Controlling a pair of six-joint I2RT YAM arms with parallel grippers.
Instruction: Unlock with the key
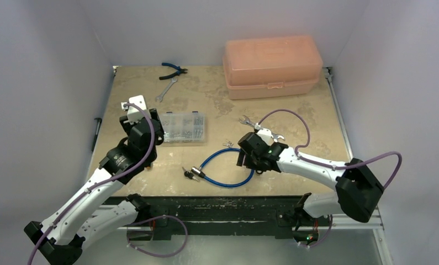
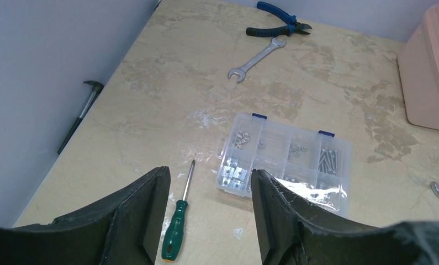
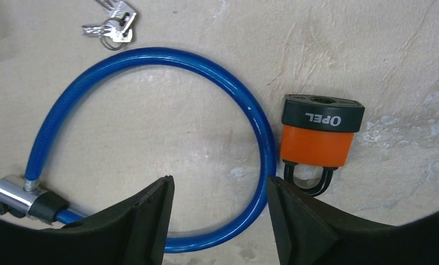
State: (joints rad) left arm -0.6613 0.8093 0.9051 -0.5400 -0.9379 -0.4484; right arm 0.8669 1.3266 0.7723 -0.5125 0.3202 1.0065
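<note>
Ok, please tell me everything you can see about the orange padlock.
The padlock lies flat on the table, close beside the blue cable's loop; whether they touch is unclear. Its body looks like orange plastic, with a dark grey cap printed OPEL and a round recess in it. A black shackle sticks out of the opposite end, both legs seemingly in the body, so it looks locked. Nothing grips it: the right tool is open and empty.

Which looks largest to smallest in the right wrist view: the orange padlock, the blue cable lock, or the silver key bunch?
1. blue cable lock
2. orange padlock
3. silver key bunch, partly cut off at the top edge, yet plainly the smallest
</note>
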